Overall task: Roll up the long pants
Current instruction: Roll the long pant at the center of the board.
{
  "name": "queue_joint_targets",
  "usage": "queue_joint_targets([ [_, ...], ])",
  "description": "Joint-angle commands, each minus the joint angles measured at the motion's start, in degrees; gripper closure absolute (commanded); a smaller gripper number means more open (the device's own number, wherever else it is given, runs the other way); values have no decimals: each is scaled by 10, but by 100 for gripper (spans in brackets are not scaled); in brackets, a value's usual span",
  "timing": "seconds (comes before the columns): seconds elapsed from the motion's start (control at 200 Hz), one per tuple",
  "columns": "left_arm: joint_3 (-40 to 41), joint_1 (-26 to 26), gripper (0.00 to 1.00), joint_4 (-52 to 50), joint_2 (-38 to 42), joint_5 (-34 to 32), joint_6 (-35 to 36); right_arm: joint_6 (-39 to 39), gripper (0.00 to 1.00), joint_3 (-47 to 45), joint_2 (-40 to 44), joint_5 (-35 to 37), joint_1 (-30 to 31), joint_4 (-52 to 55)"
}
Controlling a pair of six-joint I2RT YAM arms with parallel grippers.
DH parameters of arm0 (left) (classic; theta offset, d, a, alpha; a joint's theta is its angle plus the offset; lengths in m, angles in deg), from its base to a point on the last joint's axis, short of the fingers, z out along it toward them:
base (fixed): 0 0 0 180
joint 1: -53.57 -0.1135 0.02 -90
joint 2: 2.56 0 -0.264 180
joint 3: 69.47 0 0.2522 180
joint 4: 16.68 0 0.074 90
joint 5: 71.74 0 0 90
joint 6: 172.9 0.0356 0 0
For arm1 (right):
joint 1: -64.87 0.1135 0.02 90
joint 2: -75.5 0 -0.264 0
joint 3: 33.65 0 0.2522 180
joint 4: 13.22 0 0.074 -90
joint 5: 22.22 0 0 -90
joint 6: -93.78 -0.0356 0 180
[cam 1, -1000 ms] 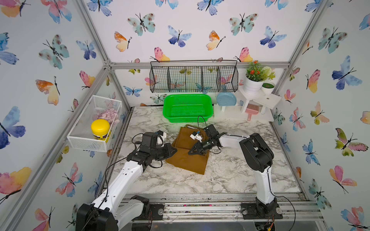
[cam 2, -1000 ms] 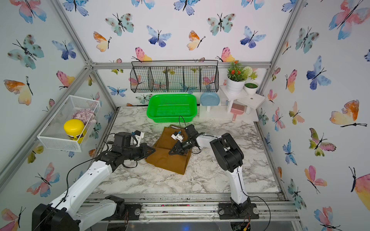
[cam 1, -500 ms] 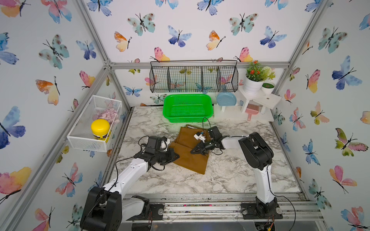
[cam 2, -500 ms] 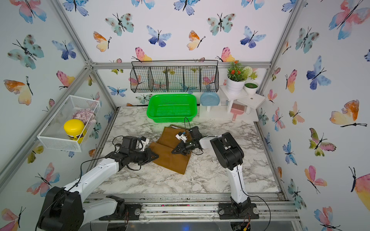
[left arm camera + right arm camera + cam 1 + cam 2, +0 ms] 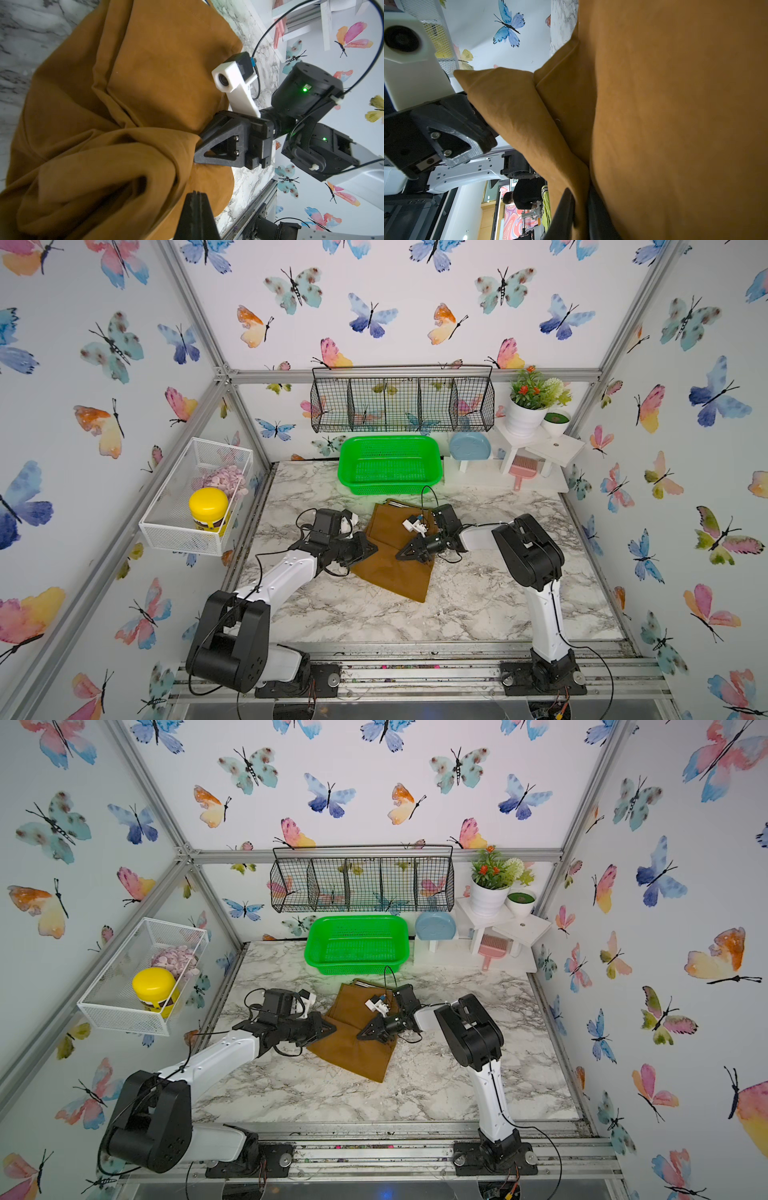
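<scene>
Top views: pants (image 5: 395, 572) (image 5: 353, 1054) lie folded mid-tabletop (image 5: 478, 605), in front of the green basket (image 5: 388, 438). Far edge is just short of the basket, near corner points to the front rail. Both arms are low and reach in from opposite sides. Left hand (image 5: 371, 549) (image 5: 331, 1029) is at the left edge of the cloth. Right hand (image 5: 401, 556) (image 5: 361, 1036) is on top of it, near the middle. The tips face each other, close but apart.

Left wrist: left hand (image 5: 196, 195) has its fingers pressed together, with no gap showing. The tip sits against bunched cloth; can't tell if any fabric is nipped. Pants (image 5: 145, 83) are rumpled into thick folds here, with marble showing around them. Right hand (image 5: 197, 145) is opposite, its fingers going into a raised fold.

Right wrist: right hand (image 5: 579, 199) is still part open around a fold of the pants (image 5: 675, 124), with cloth running between the two dark fingers. That fold stands up off the rest and rises toward the left hand (image 5: 481, 133), which is right beside its upper end.
</scene>
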Motion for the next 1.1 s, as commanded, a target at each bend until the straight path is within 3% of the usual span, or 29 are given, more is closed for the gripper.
queue_joint_targets([
  [0.0,10,3,100,17,-37,-23,10,16,85,-1,-21,37,-9,18],
  [0.375,52,-30,100,59,-91,-83,13,101,84,17,18,89,-9,133],
  [0.521,64,-50,100,66,-104,-78,15,141,83,1,81,158,-9,188],
  [0.756,72,-51,100,93,-131,-56,9,159,71,-3,193,228,-9,250],
  [0.956,71,-51,100,97,-130,-27,6,101,72,-6,237,166,-1,187],
  [1.091,69,-51,100,99,-129,-16,0,118,74,19,207,183,38,214],
])
